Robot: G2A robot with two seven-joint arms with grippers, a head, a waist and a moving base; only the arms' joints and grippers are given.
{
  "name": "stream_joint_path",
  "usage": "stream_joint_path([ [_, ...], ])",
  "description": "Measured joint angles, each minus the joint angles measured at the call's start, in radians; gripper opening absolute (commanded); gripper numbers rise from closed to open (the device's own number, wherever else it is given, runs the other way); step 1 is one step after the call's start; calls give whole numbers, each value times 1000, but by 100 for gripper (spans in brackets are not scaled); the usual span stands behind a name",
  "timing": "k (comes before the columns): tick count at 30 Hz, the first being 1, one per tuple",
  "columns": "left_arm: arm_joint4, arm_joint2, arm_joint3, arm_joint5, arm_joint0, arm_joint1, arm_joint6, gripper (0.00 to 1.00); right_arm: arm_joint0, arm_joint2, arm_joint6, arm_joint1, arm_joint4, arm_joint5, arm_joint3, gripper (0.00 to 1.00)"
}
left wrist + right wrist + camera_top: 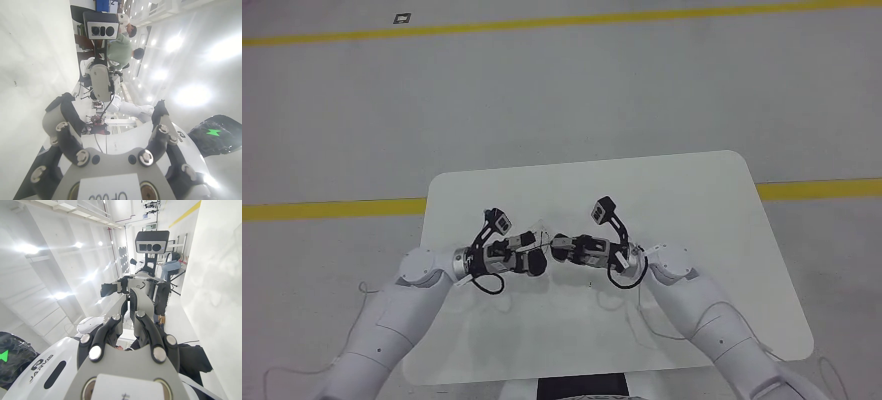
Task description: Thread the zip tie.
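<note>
Item: 2 grippers are meeting tip to tip over the table (pixel 692 190), left gripper (pixel 111 103) gaping wide as receiver, right gripper (pixel 132 308) pinching narrow, presumably presenting the zip tie, itself too thin to discern.

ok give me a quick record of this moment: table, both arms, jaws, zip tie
surface: white table
left gripper: above the middle of the table, jaws spread wide
right gripper: pointing at the left gripper, tip to tip, jaws shut
gap between grippers: small; cannot tell if they touch
zip tie: too thin to make out, so threading state cannot be told
around the table: grey floor with yellow lines
</note>
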Motion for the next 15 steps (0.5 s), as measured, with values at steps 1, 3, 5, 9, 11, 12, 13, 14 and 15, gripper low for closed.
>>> stream_joint_path([
  [1,1,-2,-1,0,1,1,0,43,-1,2,-1,2,-9,2,-4,0],
  [3,4,-6,-4,1,3,3,-1,38,-3,6,-9,6,-32,7,-12,0],
  [5,6,-8,-6,1,4,4,-1,33,-6,8,-15,9,-49,10,-19,0],
  [9,7,-8,-11,9,6,5,-3,31,-12,10,-22,15,-80,19,-34,0],
  [11,10,-5,-12,12,5,5,-1,30,-14,10,-24,16,-88,23,-39,0],
  [12,11,-4,-13,13,4,5,0,30,-15,10,-24,17,-89,25,-41,0],
  [13,12,-2,-13,13,3,5,1,30,-17,10,-23,18,-86,26,-43,0],
  [14,13,-1,-13,14,2,5,1,30,-17,10,-19,18,-81,27,-43,0],
  [15,13,0,-13,15,1,4,2,30,-18,10,-14,19,-77,28,-44,0],
])
